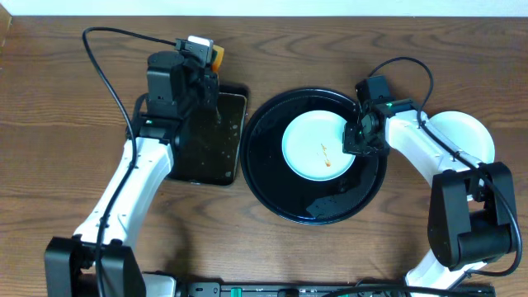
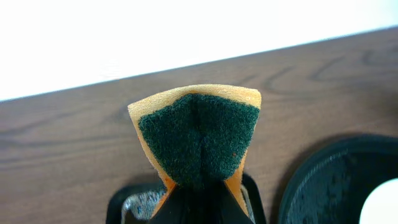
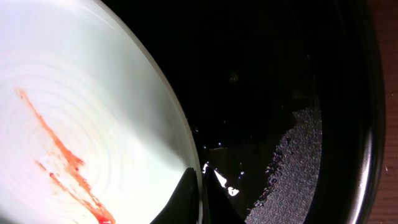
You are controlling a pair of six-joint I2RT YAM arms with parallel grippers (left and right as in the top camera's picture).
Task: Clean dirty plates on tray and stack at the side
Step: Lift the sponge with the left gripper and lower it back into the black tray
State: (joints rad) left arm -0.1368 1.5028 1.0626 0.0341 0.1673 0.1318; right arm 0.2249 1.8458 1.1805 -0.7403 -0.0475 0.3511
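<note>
A pale mint-blue plate with an orange-brown smear lies on the large round black tray. My right gripper is shut on the plate's right rim. In the right wrist view its fingers pinch the edge of the plate over the wet tray. My left gripper is shut on an orange sponge with a green scouring face, held above the far end of the rectangular tray. Another pale plate lies on the table at the right, partly under my right arm.
A smaller rectangular black tray, wet inside, lies left of the round tray, under my left arm; its end shows in the left wrist view. The round tray's rim shows there too. The wooden table's back edge meets a white wall.
</note>
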